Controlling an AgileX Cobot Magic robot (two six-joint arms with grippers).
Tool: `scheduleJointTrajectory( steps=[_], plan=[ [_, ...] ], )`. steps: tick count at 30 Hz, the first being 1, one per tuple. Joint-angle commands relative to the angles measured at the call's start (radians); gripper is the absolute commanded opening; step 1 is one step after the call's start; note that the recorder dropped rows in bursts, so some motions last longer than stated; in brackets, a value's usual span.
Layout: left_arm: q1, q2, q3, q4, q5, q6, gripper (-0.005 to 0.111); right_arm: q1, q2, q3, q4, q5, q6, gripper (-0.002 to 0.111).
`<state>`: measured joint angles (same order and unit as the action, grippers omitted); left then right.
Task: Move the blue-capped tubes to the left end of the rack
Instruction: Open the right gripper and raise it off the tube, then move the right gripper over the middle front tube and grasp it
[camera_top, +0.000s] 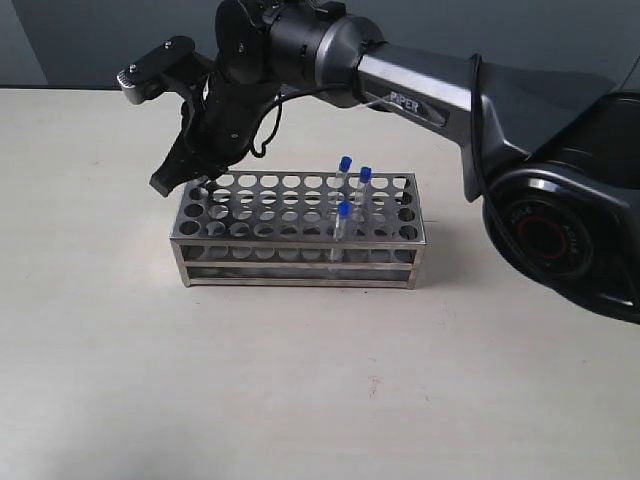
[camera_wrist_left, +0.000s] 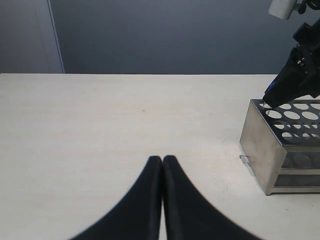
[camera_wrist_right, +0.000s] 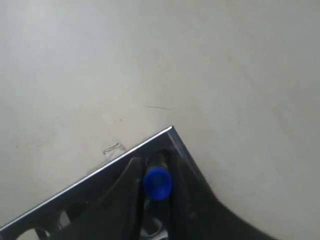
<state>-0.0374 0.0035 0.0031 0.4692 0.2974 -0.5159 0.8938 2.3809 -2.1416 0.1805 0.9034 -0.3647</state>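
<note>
Tube (camera_wrist_right: 158, 183), blue-capped, sits clamped in the right gripper (camera_top: 186, 180) at the rack (camera_top: 300, 262) left-end corner, apparently for seating there; three more tubes (camera_top: 365, 176) stand toward the right end. Left gripper (camera_wrist_left: 162, 162), closed together, idles over the desk (camera_wrist_left: 100, 125).

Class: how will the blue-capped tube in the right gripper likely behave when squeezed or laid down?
The blue-capped tube looks slim, so probably light. Its round cap may slip in the right gripper. Laid on the table, it would likely roll; the rack prevents that.

Rack (camera_top: 300, 250), three blue-capped tubes (camera_top: 344, 209) upright rightward; fourth tube (camera_wrist_right: 158, 182) at left corner
</note>
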Motion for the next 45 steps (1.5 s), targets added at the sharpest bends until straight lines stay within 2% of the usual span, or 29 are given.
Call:
scheduleJointTrajectory(
  steps=[1, 3, 4, 14, 24, 30, 35, 45],
  plan=[
    [-0.006, -0.004, -0.003, 0.002, -0.007, -0.001, 0.001, 0.004, -0.007, 0.001, 0.048, 0.066, -0.001, 0.032],
    [-0.006, -0.004, -0.003, 0.002, -0.007, -0.001, 0.001, 0.004, -0.014, 0.001, 0.048, 0.086, 0.01, 0.044],
    [-0.006, -0.004, -0.003, 0.002, -0.007, -0.001, 0.001, 0.004, -0.021, 0.001, 0.048, 0.095, 0.018, 0.047],
    [-0.006, -0.004, -0.003, 0.002, -0.007, -0.001, 0.001, 0.004, -0.136, 0.001, 0.038, 0.171, 0.056, 0.047],
    [-0.006, -0.004, -0.003, 0.002, -0.007, -0.001, 0.001, -0.011, -0.219, 0.001, -0.308, 0.318, 0.254, 0.047],
    [-0.006, -0.004, -0.003, 0.002, -0.007, -0.001, 0.001, -0.079, -0.252, 0.078, -0.281, 0.318, 0.307, 0.047],
    [-0.006, -0.004, -0.003, -0.002, -0.005, -0.001, 0.001, -0.126, -0.307, 0.212, -0.208, 0.318, 0.316, 0.047],
    [-0.006, -0.004, -0.003, -0.002, -0.005, -0.001, 0.001, -0.126, -0.34, 0.364, -0.188, 0.318, 0.316, 0.047]
  ],
)
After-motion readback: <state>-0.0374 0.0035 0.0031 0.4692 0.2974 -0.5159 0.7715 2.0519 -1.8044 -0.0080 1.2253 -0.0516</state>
